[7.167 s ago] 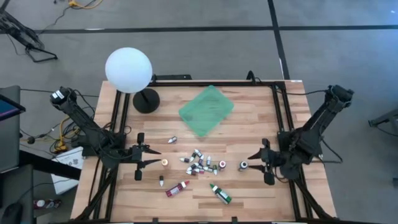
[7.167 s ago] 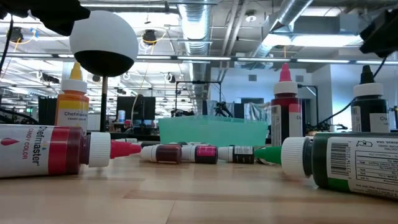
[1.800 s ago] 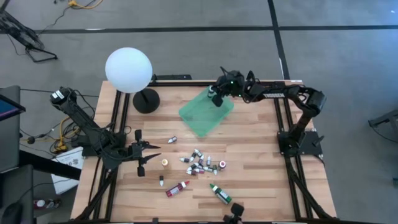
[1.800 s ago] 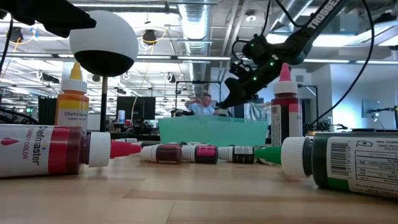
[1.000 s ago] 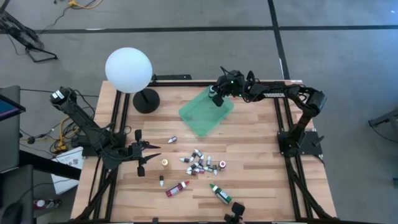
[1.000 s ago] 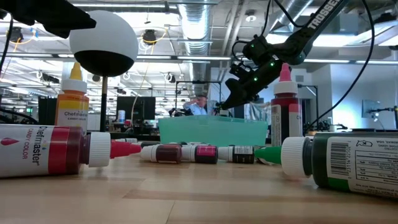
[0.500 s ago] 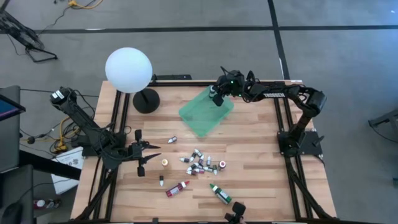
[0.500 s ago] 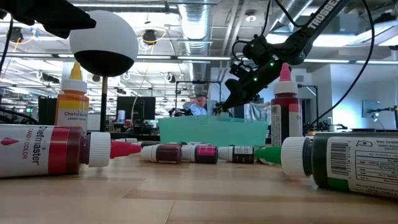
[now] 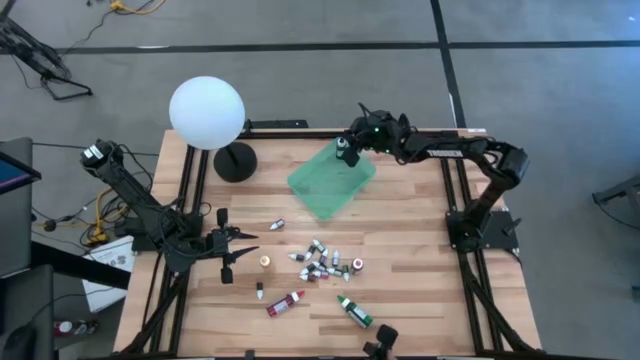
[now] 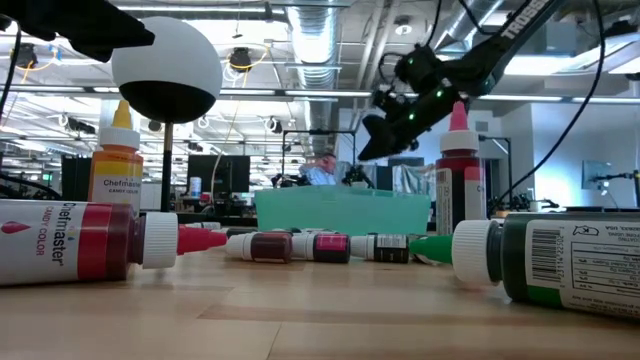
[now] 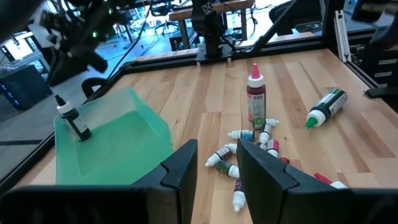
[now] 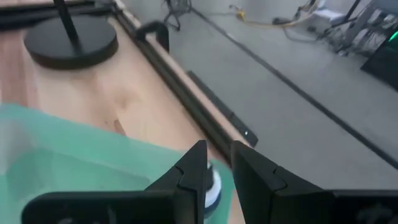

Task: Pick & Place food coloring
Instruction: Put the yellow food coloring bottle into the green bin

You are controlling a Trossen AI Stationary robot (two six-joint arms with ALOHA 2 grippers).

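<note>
The right gripper [image 10: 372,140] has risen clear of the green tray [image 9: 332,178] since half a second ago, fingers apart and empty; the placed bottle [image 11: 73,122] now stands inside the tray near its far edge, so this placement reads as complete; its long axis is near vertical, tilted slightly, cap up. The left gripper [image 9: 240,252] waits beside the remaining bottles [image 9: 322,262], fingers apart.

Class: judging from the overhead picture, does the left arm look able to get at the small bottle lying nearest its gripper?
Probably yes: the left gripper points at the small bottle, with only bare table between them.
</note>
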